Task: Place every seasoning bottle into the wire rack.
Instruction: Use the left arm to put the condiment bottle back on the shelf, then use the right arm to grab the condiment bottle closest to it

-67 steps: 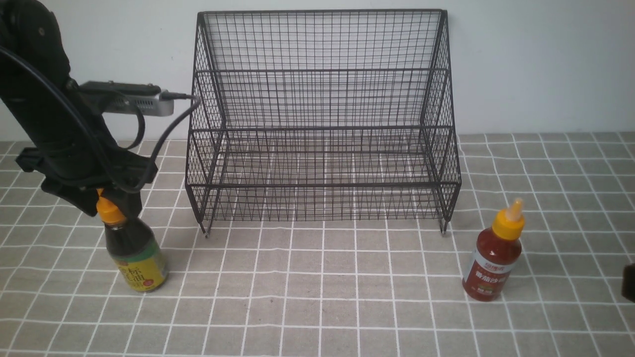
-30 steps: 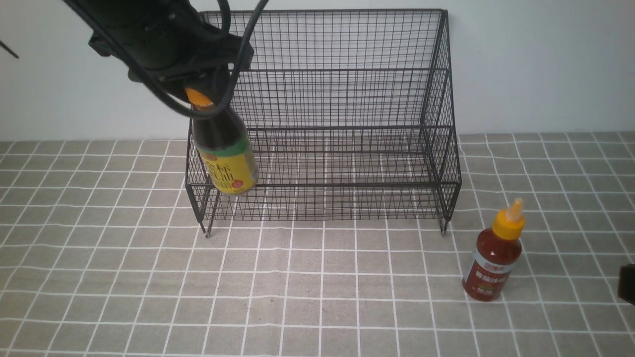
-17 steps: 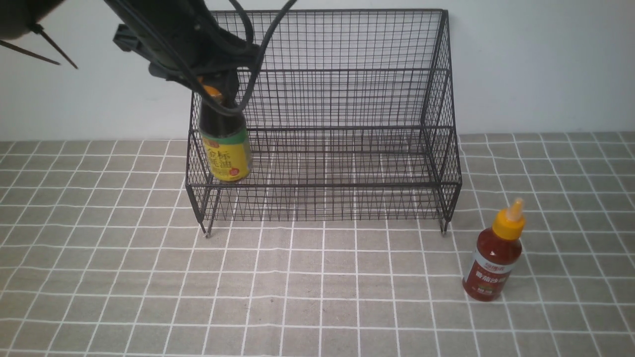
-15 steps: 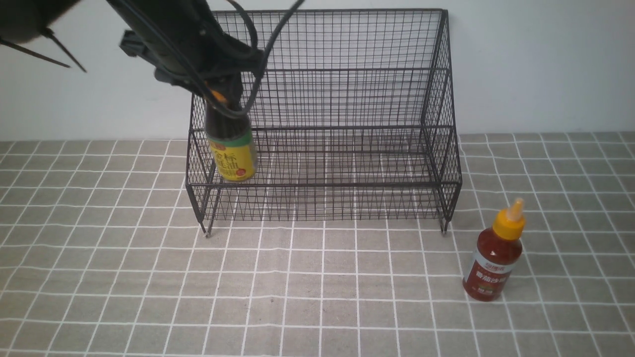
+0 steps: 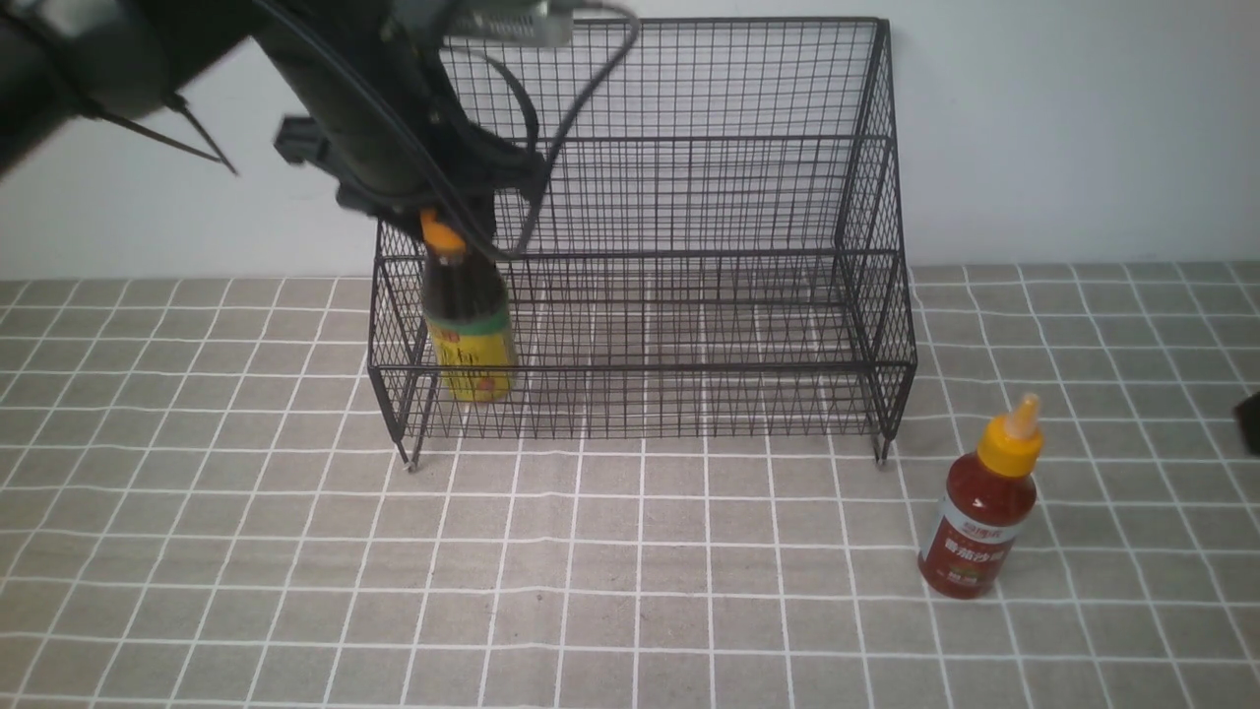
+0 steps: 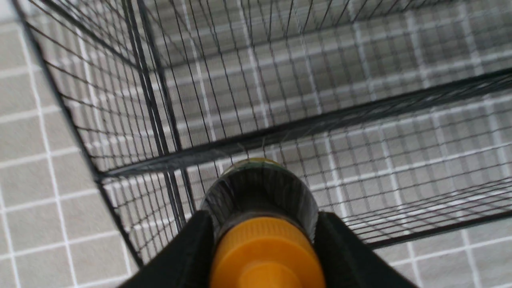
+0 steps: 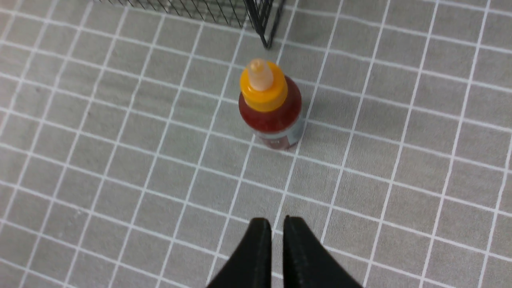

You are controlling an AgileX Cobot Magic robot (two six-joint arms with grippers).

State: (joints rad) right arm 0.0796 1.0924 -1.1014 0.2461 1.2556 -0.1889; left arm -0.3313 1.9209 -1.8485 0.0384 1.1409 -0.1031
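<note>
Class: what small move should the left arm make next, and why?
Probably ease straight down a little: the left gripper grips the dark bottle by its neck, upright inside the wire rack at its left end, its base not clearly seated.

1. In your front view the light is soft, even and fairly bright, with no glare on the wall (image 5: 1083, 128) or the desk (image 5: 640, 591).
2. Shadows there are faint; the desk only looks slightly darker inside the rack (image 5: 640, 366).
3. The left arm (image 5: 374, 108) is smeared by motion blur, while the red bottle (image 5: 979, 522) reads fairly sharp.
4. In your left wrist view the dark bottle (image 6: 260, 188) and its orange cap (image 6: 268, 252) sit out of focus in the close foreground, and the rack wires look slightly smeared.
5. In your right wrist view the light is flat. The red bottle casts a soft shadow to one side, and the right tool (image 7: 277, 224) shows as featureless black.
</note>
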